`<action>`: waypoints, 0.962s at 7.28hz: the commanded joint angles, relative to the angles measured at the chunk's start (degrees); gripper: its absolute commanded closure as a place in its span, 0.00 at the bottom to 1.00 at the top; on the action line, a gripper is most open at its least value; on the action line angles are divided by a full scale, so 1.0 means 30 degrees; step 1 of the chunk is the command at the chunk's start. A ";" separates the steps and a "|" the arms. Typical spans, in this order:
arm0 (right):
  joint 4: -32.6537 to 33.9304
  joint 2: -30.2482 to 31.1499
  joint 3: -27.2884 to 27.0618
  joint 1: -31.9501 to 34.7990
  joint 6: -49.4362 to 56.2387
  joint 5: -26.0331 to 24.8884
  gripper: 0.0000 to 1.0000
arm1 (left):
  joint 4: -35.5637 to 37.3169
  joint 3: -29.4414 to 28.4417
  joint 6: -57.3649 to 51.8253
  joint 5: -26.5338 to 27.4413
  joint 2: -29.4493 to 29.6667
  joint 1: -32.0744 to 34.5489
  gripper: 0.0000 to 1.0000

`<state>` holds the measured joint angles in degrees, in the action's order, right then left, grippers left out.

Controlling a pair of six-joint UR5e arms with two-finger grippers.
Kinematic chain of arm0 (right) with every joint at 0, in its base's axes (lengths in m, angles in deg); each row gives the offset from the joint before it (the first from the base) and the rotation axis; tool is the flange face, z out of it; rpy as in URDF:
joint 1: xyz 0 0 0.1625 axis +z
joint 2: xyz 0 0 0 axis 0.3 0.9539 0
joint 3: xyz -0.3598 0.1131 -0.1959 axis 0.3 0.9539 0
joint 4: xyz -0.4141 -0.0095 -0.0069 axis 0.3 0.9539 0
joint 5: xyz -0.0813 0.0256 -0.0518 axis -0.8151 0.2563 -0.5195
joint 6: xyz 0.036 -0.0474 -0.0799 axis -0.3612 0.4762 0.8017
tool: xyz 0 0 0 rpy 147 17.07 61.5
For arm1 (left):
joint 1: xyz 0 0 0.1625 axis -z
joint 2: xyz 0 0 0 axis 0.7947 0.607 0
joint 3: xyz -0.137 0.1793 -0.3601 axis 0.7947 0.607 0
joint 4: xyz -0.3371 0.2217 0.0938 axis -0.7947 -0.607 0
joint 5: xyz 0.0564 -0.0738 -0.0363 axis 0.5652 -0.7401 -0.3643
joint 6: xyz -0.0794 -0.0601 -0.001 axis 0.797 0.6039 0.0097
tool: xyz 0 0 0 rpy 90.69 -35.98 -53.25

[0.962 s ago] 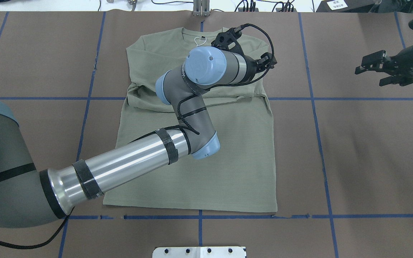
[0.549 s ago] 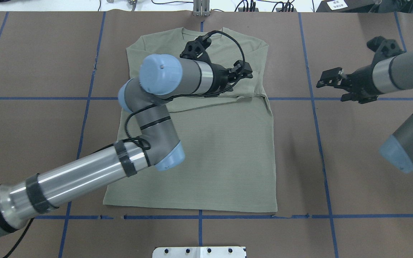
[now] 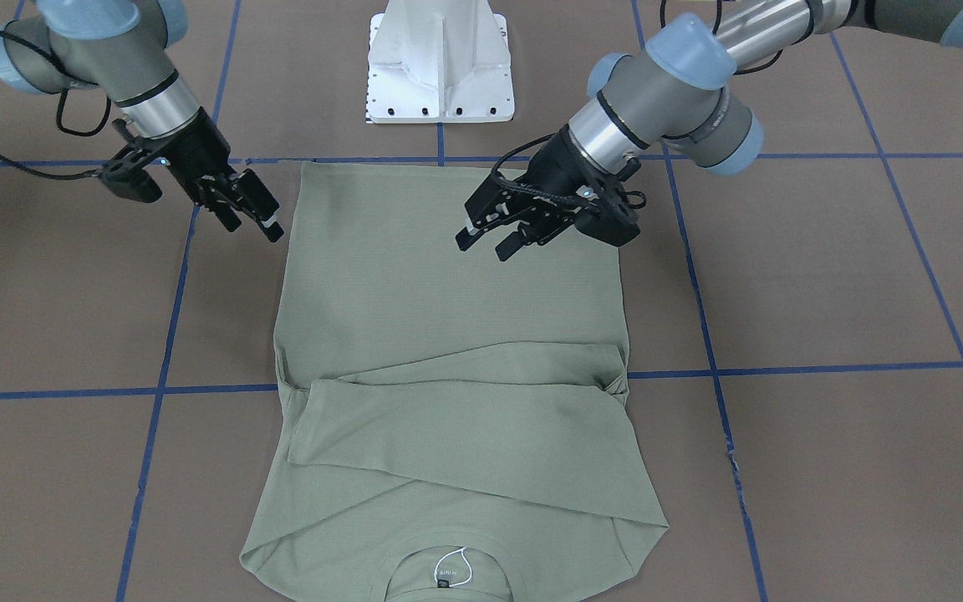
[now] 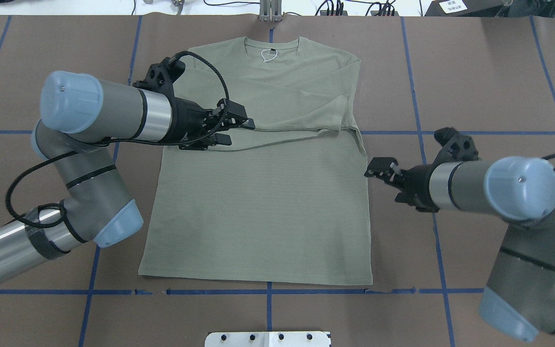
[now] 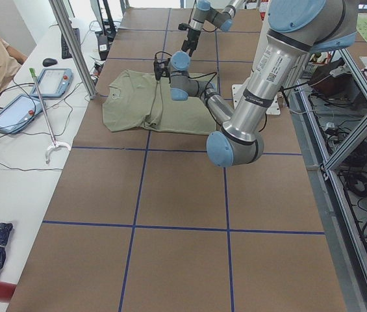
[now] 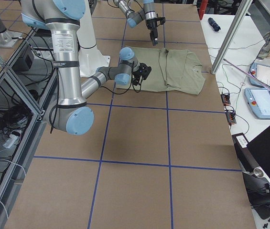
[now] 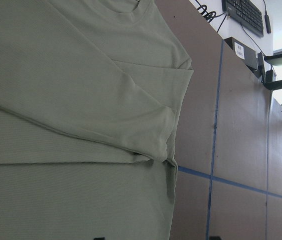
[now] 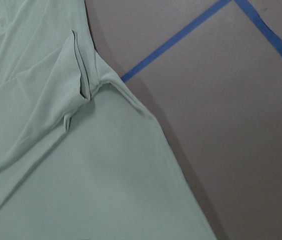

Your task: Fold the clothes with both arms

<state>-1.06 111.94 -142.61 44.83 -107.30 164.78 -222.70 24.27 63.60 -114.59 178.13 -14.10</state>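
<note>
Sage-green shirt [image 4: 258,202], collar [image 4: 271,45] pointing away from pedestal [image 4: 268,339]

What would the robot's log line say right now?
shirt: flat, sleeves folded in | left end effector: open, above shirt | right end effector: open, beside shirt edge | held: nothing

The pale sage-green long-sleeved knit shirt [image 4: 258,207] lies flat mid-surface [image 4: 489,72], neck away from the robot, hem toward the white metal pedestal base [image 4: 268,339]. Both sleeves lie crossed over its chest. The left black two-finger end effector [image 4: 240,132] hangs above the shirt's left half. The right end effector [image 4: 384,182] is just beside its right edge.
</note>
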 commanded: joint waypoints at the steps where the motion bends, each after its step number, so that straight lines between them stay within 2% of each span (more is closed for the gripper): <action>1: 0.5470 -0.0154 -0.2549 -0.5726 -0.2555 -0.6562 0.01 | 0.1324 0.1553 -0.0294 -0.0586 -0.1445 0.0253 0.28; 2: 0.5790 -0.0039 -0.2501 -0.7059 -0.4364 -0.7553 0.02 | 0.1329 0.2343 -0.0440 -0.0557 -0.2496 0.0224 0.28; 4: 0.5822 0.0982 -0.1713 -0.8558 -0.7678 -0.8085 0.08 | 0.1242 0.2410 -0.0150 -0.0498 -0.2595 0.0108 0.25; 7: 0.5822 0.0725 -0.1504 -0.8889 -0.7840 -0.8091 0.12 | 0.1241 0.2468 -0.0148 -0.0557 -0.2653 0.0136 0.24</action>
<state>16.39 114.44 -147.36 18.39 -130.55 140.45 -218.97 31.62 63.15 -116.18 170.26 -13.73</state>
